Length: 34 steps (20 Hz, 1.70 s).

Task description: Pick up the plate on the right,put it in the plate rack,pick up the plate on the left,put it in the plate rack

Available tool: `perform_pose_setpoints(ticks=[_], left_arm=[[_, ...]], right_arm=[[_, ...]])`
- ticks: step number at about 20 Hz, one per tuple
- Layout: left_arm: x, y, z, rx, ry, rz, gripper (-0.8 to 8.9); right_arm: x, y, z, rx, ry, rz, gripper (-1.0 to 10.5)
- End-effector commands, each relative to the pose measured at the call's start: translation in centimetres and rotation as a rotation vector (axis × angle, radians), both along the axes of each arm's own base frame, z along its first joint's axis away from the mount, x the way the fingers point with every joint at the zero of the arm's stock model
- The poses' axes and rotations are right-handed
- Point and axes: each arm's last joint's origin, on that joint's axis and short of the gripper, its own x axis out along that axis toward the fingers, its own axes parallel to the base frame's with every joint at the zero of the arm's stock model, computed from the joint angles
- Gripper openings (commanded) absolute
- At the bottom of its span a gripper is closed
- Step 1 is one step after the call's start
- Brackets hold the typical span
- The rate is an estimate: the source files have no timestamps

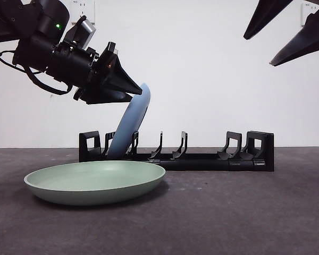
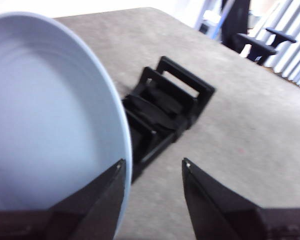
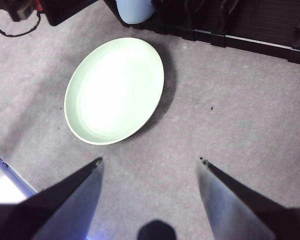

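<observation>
Blue plate (image 1: 132,123) leans in the rack (image 1: 176,151) at the left tool (image 1: 128,87), part open; withdrawing could tip it onto the green plate (image 1: 95,181) at 6 o'clock.

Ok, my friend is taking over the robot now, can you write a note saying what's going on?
Left end effector: open, beside the blue plate, which leans tilted in the plate rack at one end.
Right end effector: open, empty, high up, to the right of the green plate.
Done: blue plate in the rack.
Left: the green plate lies flat on the table before the rack; pick it up and rack it.
</observation>
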Motion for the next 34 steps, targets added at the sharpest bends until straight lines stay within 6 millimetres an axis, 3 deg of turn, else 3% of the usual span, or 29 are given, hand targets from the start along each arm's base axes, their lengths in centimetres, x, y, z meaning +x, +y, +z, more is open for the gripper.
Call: perform_pose_setpoints(ticks=[1, 8, 13, 16, 20, 24, 30, 34], left_arm=[[-0.3, -0.1, 1.0, -0.024, 0.008, -0.012, 1.94], [-4.4, 1.5, 7.0, 0.013, -0.093, -0.017, 1.94], [-10.4, 3.4, 11.2, 0.140, -0.178, -0.049, 1.94], [-14.3, 4.8, 12.9, 0.250, -0.232, -0.035, 1.99], [-18.5, 6.2, 13.8, 0.365, -0.248, -0.007, 3.45], [-20.9, 6.9, 14.1, 0.390, -0.240, -0.026, 3.46], [-21.8, 7.1, 14.0, 0.397, -0.206, -0.040, 3.46], [-21.8, 7.0, 14.0, 0.396, -0.207, -0.051, 3.46]], right_arm=[[0.0, 0.0, -0.4, -0.003, 0.014, -0.002, 3.1], [0.3, 0.1, -0.2, 0.008, -0.013, -0.003, 3.1], [1.6, 0.7, -0.9, 0.027, -0.003, -0.012, 3.1], [3.5, 2.8, -2.5, 0.051, 0.023, 0.019, 3.1], [6.2, 6.7, -6.2, 0.072, 0.086, 0.060, 3.1], [8.3, 9.6, -10.0, 0.039, 0.154, 0.069, 3.1], [10.9, 12.4, -12.3, -0.030, 0.190, 0.062, 3.1], [11.5, 12.8, -13.0, -0.045, 0.204, 0.058, 3.1]])
